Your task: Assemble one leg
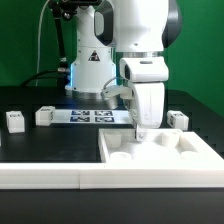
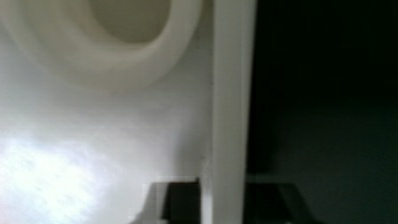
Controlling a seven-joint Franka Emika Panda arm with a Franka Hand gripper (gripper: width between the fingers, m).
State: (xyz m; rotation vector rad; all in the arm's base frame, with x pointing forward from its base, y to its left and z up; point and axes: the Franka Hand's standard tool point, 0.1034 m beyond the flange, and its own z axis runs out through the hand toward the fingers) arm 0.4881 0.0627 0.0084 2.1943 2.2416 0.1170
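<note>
Three legs stand on the dark table: one at the exterior view's far left, one beside it, one at the right. My gripper holds none of them. It is down at the far edge of the large white panel. In the wrist view the panel with a round socket fills one side. Its straight white edge strip runs between my dark fingers, which press it from both sides. My gripper is shut on that edge.
The marker board lies behind the panel, in front of the robot base. Long white border bars run along the front, and the panel sits against them. Dark table lies beyond the panel's edge.
</note>
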